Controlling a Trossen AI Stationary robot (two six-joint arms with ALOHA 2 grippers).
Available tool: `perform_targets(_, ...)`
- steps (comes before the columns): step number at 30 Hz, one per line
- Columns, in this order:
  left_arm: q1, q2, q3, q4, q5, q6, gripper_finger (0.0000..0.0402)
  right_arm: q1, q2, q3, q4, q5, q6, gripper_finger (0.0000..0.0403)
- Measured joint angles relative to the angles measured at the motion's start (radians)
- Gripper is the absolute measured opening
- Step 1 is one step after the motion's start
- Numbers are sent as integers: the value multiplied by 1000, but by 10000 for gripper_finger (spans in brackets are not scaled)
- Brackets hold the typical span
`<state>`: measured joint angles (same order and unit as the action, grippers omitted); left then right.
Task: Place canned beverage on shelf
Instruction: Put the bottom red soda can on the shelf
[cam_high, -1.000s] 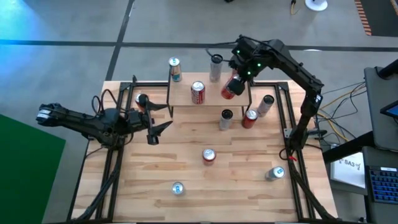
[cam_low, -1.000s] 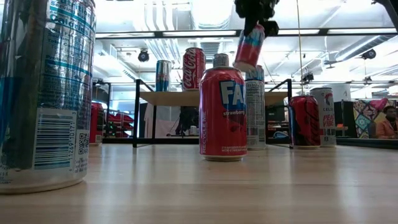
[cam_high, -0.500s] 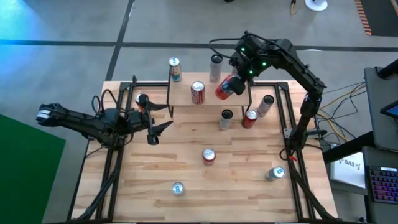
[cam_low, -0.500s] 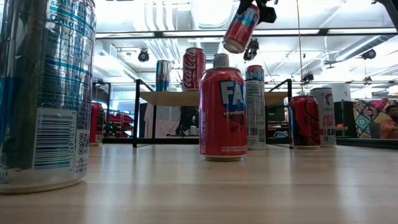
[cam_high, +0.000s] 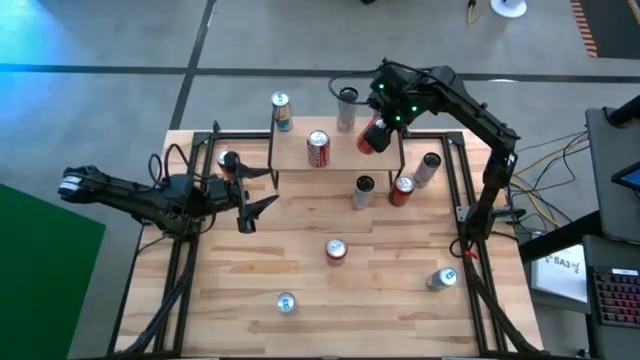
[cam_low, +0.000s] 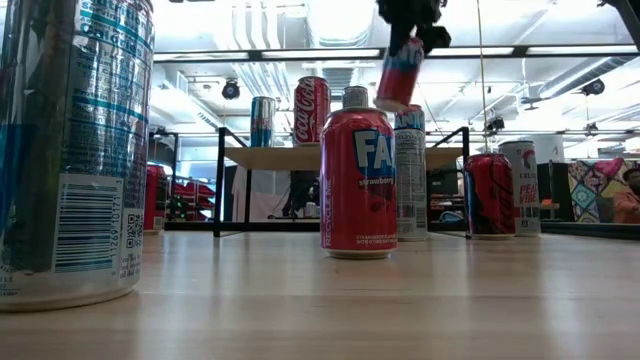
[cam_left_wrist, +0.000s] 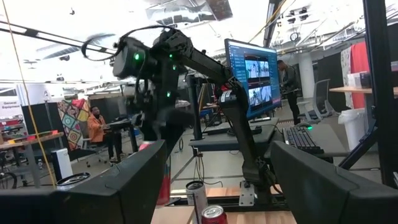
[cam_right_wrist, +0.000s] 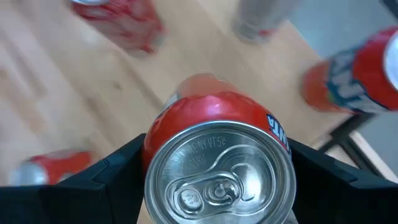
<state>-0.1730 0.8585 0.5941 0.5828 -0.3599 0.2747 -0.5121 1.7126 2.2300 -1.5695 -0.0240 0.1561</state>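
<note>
My right gripper (cam_high: 380, 122) is shut on a red can (cam_high: 372, 137) and holds it in the air over the right end of the low wooden shelf (cam_high: 338, 157). In the low view the red can (cam_low: 398, 75) hangs above the shelf top (cam_low: 285, 157), slightly tilted. A red cola can (cam_high: 318, 148) stands on the shelf. My left gripper (cam_high: 264, 189) is open and empty at the table's left side, level with the shelf's front. My right gripper pinches the red can's upper wall just below its rim (cam_right_wrist: 155, 146) between its two fingers (cam_right_wrist: 118, 171), one on each side. The fingers come from above, pointing down. The can hangs below them, lifted clear of the shelf, a little tilted.
Two cans (cam_high: 281, 110) (cam_high: 347, 107) stand on the shelf, along its back edge. Three cans (cam_high: 363, 190) (cam_high: 401, 189) (cam_high: 428, 168) stand close in front of its right end. More cans (cam_high: 336, 250) (cam_high: 285, 303) (cam_high: 441, 278) dot the near half of the table. People sit in the room beyond.
My right gripper rose and swung the red can toward the table's left, tipping it further. It has since come back down toward the shelf's right end, and the can is closer to upright. It has stayed shut on the can throughout.
</note>
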Motion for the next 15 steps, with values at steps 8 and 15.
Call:
perform_targets(8, 0, 0, 0, 0, 0, -3, 275, -1, 0, -145, 0, 112, -30, 290)
perform_targets(15, 0, 0, 0, 0, 0, -3, 274, -16, 0, -199, 0, 156, -74, 290)
